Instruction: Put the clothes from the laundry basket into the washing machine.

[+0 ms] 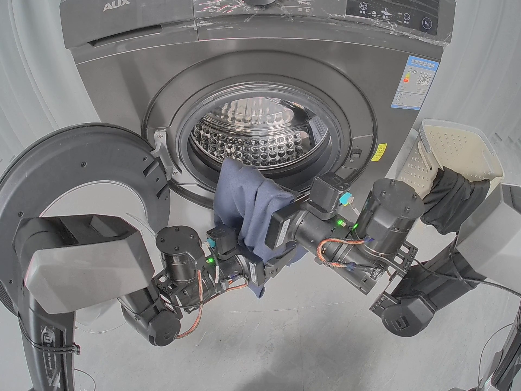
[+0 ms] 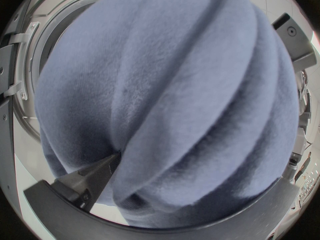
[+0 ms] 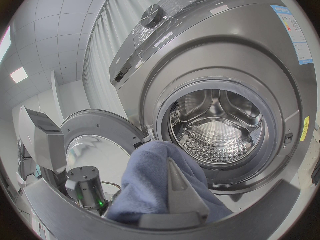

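**Head view.** The washing machine (image 1: 135, 77) stands with its door (image 1: 81, 164) swung open to the left. The blue garment (image 1: 244, 202) hangs over the lower rim of the opening, not yet inside the drum (image 1: 255, 137). The left hand (image 1: 255, 270) is open at its lower end and the right hand (image 1: 274, 229) holds its side. The laundry basket (image 1: 461, 142) stands to the right of the machine, with a dark garment (image 1: 456, 199) draped over its rim.

To do this step well, lift the cloth clear of the rim and carry it deep into the drum. Let go only when no cloth trails over the door seal.

A logo plate, a blue-and-white label (image 1: 414, 82) and a yellow sticker (image 1: 379, 151) sit on the front. Their print is not transcribed here.

**Left wrist view.** The left hand is open around the bunched cloth. One finger (image 2: 96, 174) is buried in a fold.

**Right wrist view.** The right hand appears clamped on the cloth. One finger (image 3: 181, 190) shows and the other is covered. The drum lies directly ahead.
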{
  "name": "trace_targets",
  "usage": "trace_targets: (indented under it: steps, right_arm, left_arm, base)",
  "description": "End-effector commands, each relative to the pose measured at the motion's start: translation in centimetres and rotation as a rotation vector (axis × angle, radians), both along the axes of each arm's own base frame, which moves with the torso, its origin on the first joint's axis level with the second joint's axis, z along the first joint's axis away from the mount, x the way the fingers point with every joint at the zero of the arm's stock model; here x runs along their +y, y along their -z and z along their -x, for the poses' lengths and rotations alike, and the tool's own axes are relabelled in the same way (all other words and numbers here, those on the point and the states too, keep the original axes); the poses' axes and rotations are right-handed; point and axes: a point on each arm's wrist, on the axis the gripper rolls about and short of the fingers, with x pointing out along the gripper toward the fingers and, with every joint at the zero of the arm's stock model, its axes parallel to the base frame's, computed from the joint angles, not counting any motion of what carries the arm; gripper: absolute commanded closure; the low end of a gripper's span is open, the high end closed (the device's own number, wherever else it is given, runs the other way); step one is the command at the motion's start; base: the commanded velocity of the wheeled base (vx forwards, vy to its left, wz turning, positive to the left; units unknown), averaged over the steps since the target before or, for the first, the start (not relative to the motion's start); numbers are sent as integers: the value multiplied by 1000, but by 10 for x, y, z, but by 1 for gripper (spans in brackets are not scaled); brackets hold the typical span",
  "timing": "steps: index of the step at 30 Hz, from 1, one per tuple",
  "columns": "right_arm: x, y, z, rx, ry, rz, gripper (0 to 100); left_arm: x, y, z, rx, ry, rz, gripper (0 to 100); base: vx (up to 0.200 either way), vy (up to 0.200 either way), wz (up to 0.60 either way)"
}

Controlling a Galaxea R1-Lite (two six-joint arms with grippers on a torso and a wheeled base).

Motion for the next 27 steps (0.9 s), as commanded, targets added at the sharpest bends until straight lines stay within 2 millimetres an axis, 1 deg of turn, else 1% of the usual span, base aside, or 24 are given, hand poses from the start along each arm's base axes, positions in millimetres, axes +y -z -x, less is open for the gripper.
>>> trace_targets:
  steps: [1, 5, 11, 12, 20, 24, 27]
  right_arm:
    - [0, -2, 2, -3, -5, -4, 100]
    - [0, -4, 5, -6, -11, -7, 100]
    - [2, -2, 10, 6, -23, -4, 100]
    - [2, -2, 10, 9, -25, -5, 100]
    - [3, -1, 10, 13, -11, -11, 100]
    - [1, -2, 8, 11, -5, -14, 100]
    - [-2, -2, 5, 12, 9, -14, 100]
  left_arm:
    - [-2, 6, -5, 3, -13, -2, 0]
    - [-6, 5, -11, -14, -33, 10, 0]
    - [-9, 4, -19, -33, -70, 26, 0]
    - [-10, 4, -20, -36, -75, 28, 100]
    - [-9, -1, -24, -54, -96, 48, 100]
    - [-9, -6, -23, -50, -95, 68, 100]
    - [-7, -7, -19, -42, -92, 62, 100]
  base:
    - [0, 0, 0]
    - [0, 0, 0]
    - [0, 0, 0]
    - [0, 0, 0]
    - [0, 0, 0]
    - [0, 0, 0]
    - [0, 0, 0]
